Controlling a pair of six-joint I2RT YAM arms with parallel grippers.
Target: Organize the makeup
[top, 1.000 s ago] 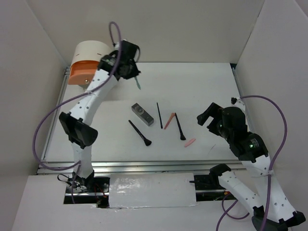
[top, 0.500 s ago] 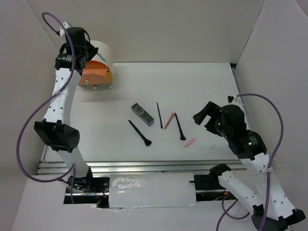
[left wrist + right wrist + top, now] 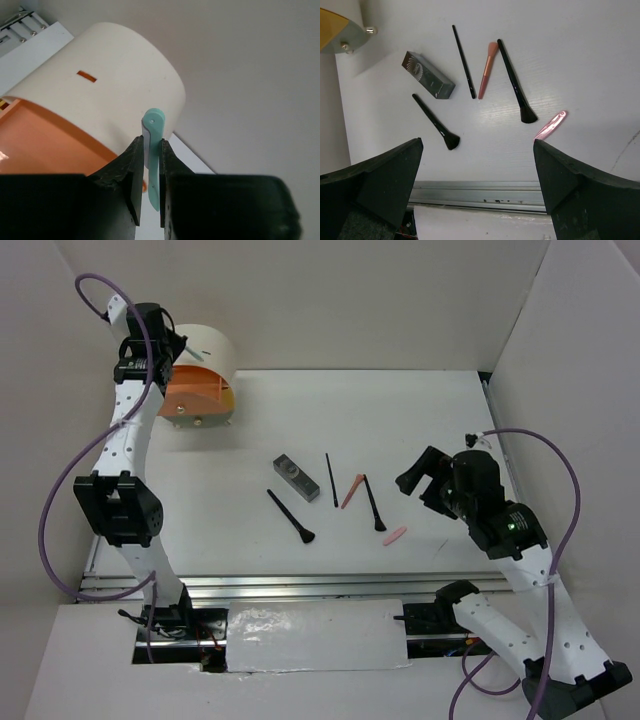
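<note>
At the table's [image 3: 420, 410] far left corner, the left gripper [image 3: 150, 150] is pinching a mint stick [image 3: 152, 131] between narrowly set jaws, holding it slanted just beside the curved cream wall of the round drawer box [image 3: 110, 75], whose orange drawer [image 3: 35, 140] is showing below. Near the table's middle, the other makeup is lying loose and close together: a grey case [image 3: 428, 75], a thin black stick [image 3: 464, 62], a coral brush [image 3: 487, 70], two black brushes [image 3: 515, 82] and a pink stick [image 3: 550, 125]. To their right, the right gripper [image 3: 477, 145] is hovering above them with its jaws spread wide, gripping nothing.
</note>
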